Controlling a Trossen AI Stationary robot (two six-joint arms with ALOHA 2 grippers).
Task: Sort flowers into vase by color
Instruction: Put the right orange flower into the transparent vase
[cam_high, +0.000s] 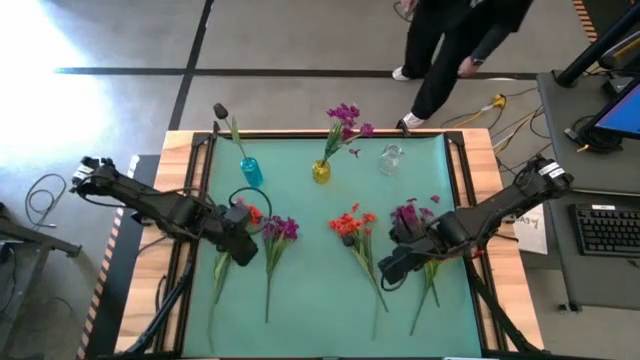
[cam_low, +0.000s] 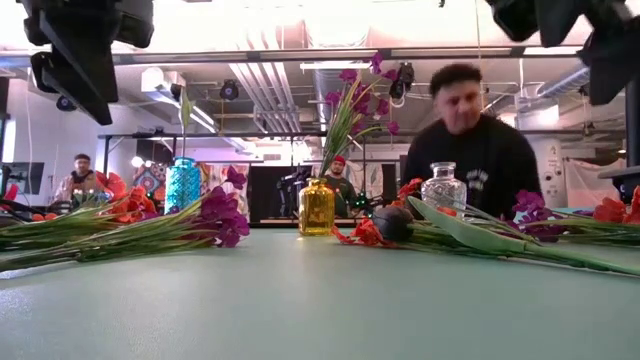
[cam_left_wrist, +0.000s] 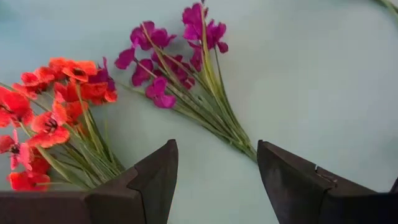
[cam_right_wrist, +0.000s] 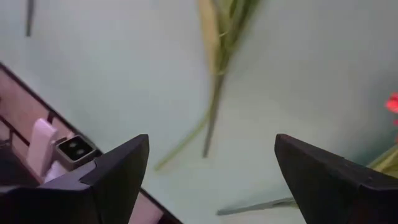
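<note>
Flowers lie loose on the green bench (cam_high: 310, 300) under both of your arms, and neither claw has hold of one. Your left claw (cam_left_wrist: 214, 180) hangs about half open and empty above two bunches lying side by side: an orange-red bunch (cam_left_wrist: 53, 118) and a purple bunch (cam_left_wrist: 177, 59), whose stems run in between the fingers. Your right claw (cam_right_wrist: 211, 180) stands wide open, also empty, over the tail ends of green stems (cam_right_wrist: 214, 93) near the bench's right edge.

Farther out, an orange bunch (cam_high: 352, 226) and a magenta bunch (cam_high: 410, 215) lie near the right arm. At the back stand a blue vase (cam_high: 250, 172) with a dark bud, a yellow vase (cam_high: 321, 171) already holding purple blooms, and a clear glass vase (cam_high: 390, 158) that looks empty.

Expect these to be light, thin and springy; the heads look soft and would likely crush or shed. Take hold on the stem, below the blooms, pinching one colour only where the bunches lie apart.
</note>
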